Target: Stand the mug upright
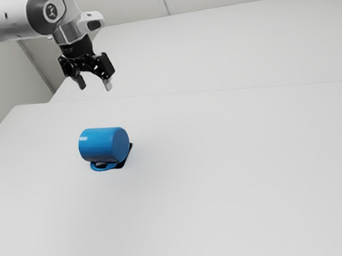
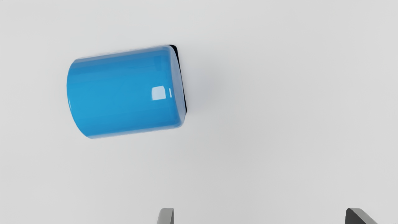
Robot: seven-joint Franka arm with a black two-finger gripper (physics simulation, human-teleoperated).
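Note:
High over the table, my gripper [image 1: 94, 84] hangs open, holding nothing. Below it, a blue mug [image 1: 103, 144] lies on its side, its closed base facing the exterior view's right and its handle [image 1: 104, 166] down at the table, toward the camera. In the wrist view the mug [image 2: 124, 93] lies ahead of the gripper [image 2: 259, 214], whose fingertips are wide apart. The mug's mouth faces away from both views, so its inside is hidden.
The white table [image 1: 230, 177] spreads under the mug. Behind it stands a second white surface [image 1: 210, 48]. A dark patch [image 1: 124, 160] shows beside the mug's base.

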